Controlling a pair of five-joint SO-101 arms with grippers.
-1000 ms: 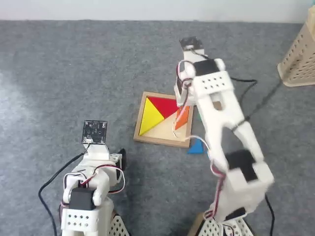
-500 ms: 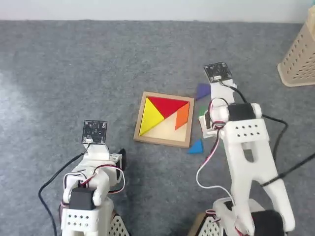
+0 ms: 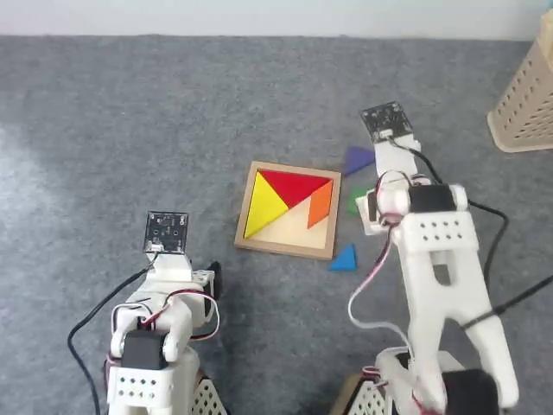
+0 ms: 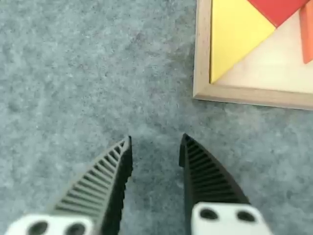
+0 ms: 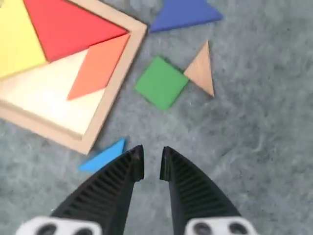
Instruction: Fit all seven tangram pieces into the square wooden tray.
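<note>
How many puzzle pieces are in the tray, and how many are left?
Three are in the tray: the yellow triangle, red triangle and orange piece. Nothing is in hand; the right gripper is empty above the carpet. Four wait outside: the dark blue triangle, green square, tan triangle and light blue triangle.

surface: grey carpet [image 3: 130,112] | far right edge: beige perforated basket [image 3: 529,95], standing on carpet

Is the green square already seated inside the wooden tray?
No, the green square lies outside the tray, past its rim, next to the tan triangle.
</note>
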